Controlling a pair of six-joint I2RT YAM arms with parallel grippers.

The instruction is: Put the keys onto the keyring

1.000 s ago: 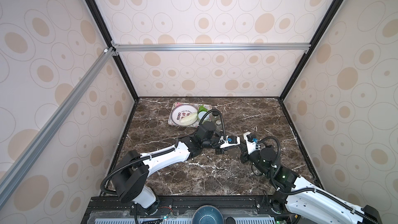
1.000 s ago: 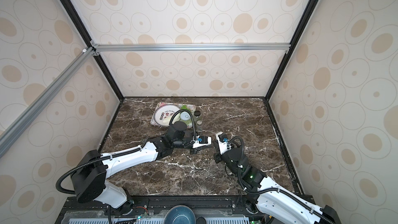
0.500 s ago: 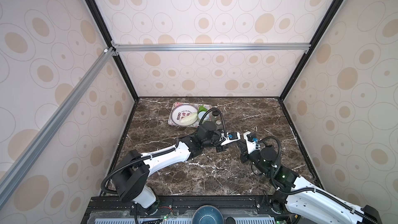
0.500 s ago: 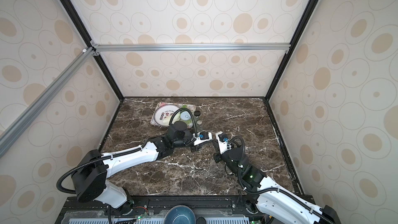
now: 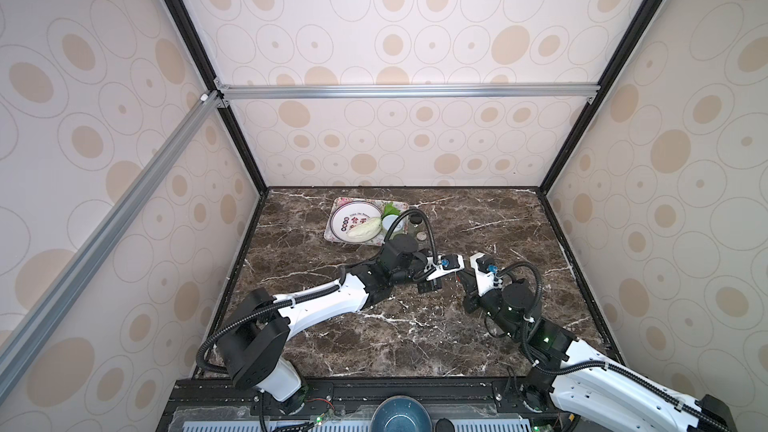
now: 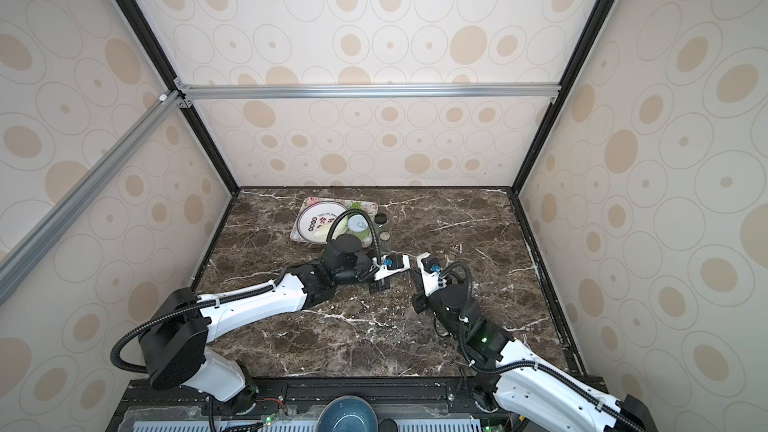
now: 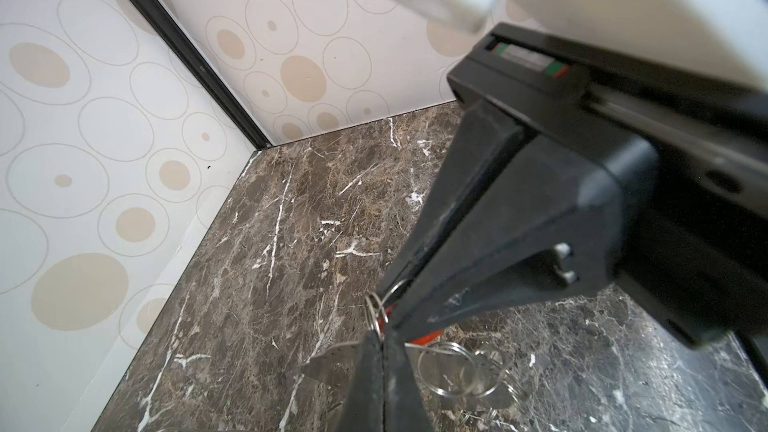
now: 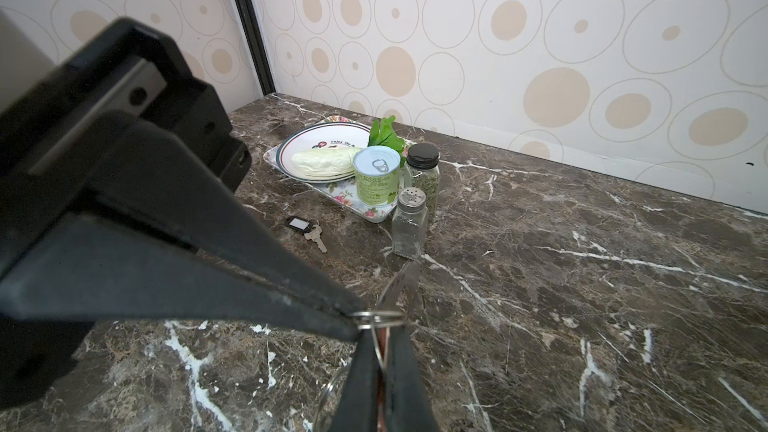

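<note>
Above the marble top, my left gripper (image 7: 382, 351) and right gripper (image 8: 380, 361) meet tip to tip; in both top views they touch at mid-table (image 5: 457, 277) (image 6: 409, 273). Both are shut on the red key's bunch. The left pinches its small split ring (image 7: 376, 311) (image 8: 380, 317). The right pinches the red-orange tag (image 7: 426, 339) and the ring wire. A silver key blade (image 8: 405, 280) (image 7: 328, 363) sticks out of the bunch. The keyring (image 7: 446, 367), a larger wire loop, hangs below. The black-tagged key (image 8: 305, 228) lies on the table near the tray.
At the back stands a flowered tray (image 8: 353, 203) with a white plate (image 8: 299, 141), a pale cabbage (image 8: 320, 162) and a green can (image 8: 376, 180). A herb jar (image 8: 424, 172) and a glass shaker (image 8: 409, 222) stand beside it. Patterned walls close three sides.
The two grippers came together at mid-table. My left jaws closed onto the small split ring. The right gripper stayed shut.
</note>
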